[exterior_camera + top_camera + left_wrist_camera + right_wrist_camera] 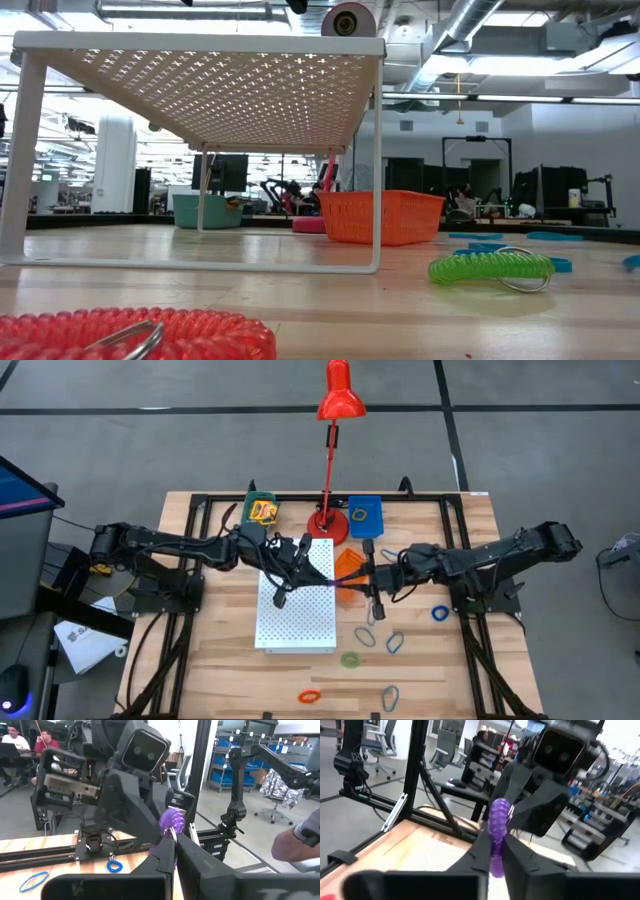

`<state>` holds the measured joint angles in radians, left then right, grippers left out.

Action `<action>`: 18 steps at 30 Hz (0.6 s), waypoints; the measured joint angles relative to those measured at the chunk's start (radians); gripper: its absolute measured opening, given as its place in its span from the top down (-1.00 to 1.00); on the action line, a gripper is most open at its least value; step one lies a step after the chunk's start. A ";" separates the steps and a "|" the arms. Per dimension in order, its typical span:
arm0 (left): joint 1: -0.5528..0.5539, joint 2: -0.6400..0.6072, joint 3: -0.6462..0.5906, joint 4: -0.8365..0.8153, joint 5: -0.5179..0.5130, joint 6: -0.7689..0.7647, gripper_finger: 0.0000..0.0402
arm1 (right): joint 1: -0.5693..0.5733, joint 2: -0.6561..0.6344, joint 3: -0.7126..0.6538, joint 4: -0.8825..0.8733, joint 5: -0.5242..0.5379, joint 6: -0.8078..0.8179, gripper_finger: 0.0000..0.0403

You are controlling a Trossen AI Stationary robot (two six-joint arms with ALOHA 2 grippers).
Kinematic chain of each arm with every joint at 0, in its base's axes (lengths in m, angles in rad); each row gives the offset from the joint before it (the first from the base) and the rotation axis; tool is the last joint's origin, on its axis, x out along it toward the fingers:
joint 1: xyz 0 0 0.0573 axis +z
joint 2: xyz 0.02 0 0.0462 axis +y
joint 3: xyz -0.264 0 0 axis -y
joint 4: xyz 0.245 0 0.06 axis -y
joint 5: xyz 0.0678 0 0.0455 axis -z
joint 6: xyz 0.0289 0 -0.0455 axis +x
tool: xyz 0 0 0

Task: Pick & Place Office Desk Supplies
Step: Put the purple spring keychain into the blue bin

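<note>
Purple coil loop [498, 834] sits pinched between both pincers at once, up in the air over the middle of the worktop [420, 680]. The right wrist view has the right pincer [494, 851] closed narrow on it, with the left arm's wrist facing it just beyond. The left wrist view gives the mirror picture: the left pincer [172, 851] clamped tight on the same purple coil [172, 821], the right arm's wrist straight ahead.

From above, the two pincers meet beside the orange basket [349, 566], at the edge of the white perforated board [296, 610]. The loop itself is too small to pick out there. The red desk lamp [334, 420] stands just behind, between a green bin [262, 510] holding a yellow-and-green box and a blue bin [365, 513].

Loose loops lie on the wood: blue ones [394, 643], a green [350, 658], an orange [310, 696], a grey [389, 697].

The low view shows neither pincer, only the board as a raised shelf [210, 85], a green coil [490, 268] and a red coil [130, 335] up close.

Beyond the worktop, seated people [30, 742] and blue storage racks [230, 755] show.
</note>
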<state>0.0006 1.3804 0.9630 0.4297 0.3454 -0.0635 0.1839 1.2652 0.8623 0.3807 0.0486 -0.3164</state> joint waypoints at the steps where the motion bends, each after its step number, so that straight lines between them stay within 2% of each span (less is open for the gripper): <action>1: 0.000 0.000 0.000 0.001 0.000 0.000 1.00 | 0.001 0.000 0.000 0.011 0.000 -0.003 0.92; 4: 0.000 0.000 0.000 0.000 0.000 0.000 1.00 | 0.005 -0.001 0.000 0.031 0.014 -0.006 0.93; 8: -0.011 -0.005 -0.001 -0.011 0.009 -0.001 0.91 | 0.022 -0.014 0.000 0.035 0.145 -0.049 0.97; 14: -0.064 -0.028 -0.002 -0.087 0.028 0.000 0.56 | 0.025 -0.018 0.000 0.013 0.293 -0.090 0.98; 18: -0.111 -0.057 -0.001 -0.138 0.023 0.000 0.35 | -0.018 -0.018 0.000 0.002 0.320 -0.087 0.98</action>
<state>-0.1107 1.3235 0.9625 0.2922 0.3685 -0.0635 0.1661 1.2472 0.8623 0.3828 0.3683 -0.4033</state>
